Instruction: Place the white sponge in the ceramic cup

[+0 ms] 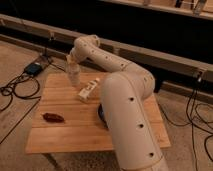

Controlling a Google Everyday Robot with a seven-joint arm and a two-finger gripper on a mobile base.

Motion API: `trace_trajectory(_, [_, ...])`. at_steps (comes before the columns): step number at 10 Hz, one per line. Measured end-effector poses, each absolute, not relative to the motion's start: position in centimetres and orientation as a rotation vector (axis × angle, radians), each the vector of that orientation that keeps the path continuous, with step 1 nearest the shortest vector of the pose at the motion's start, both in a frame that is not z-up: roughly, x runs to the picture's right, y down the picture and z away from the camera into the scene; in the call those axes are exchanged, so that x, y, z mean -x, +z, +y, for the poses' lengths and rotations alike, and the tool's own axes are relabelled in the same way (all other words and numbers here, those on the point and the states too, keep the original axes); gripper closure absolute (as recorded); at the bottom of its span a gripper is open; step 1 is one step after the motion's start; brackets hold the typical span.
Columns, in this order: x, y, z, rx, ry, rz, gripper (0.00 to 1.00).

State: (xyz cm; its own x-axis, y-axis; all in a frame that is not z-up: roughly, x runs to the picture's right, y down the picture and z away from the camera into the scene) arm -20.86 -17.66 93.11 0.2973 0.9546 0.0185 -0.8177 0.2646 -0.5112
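The sponge (88, 92) lies flat near the middle of the counter (60, 137), free of any grip, with the dark cup (103, 114) close by on its near side, mostly hidden behind the robot's arm (125, 110). The gripper (73, 75) hangs to the left of the sponge, its fingers pressed shut and holding nothing. A reddish-brown object (53, 117) sits well apart from the sponge, toward the counter's left. To pick cleanly, the fingers would need to spread first, then drop squarely over the block's narrow sides, before lifting it toward the cup.
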Motion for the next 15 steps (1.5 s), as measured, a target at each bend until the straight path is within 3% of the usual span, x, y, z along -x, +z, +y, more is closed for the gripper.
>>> trace_trajectory(2, [21.7,93.6,-17.5,0.452,1.217,-0.372,0.93])
trace_trajectory(8, [22.4,94.9,-17.1,0.437,1.174,-0.385,0.33])
trace_trajectory(10, [22.2,95.1,-16.9,0.433,1.164,-0.377,0.2])
trace_trajectory(15, [21.3,95.0,-15.9,0.437,1.15,-0.343,0.2])
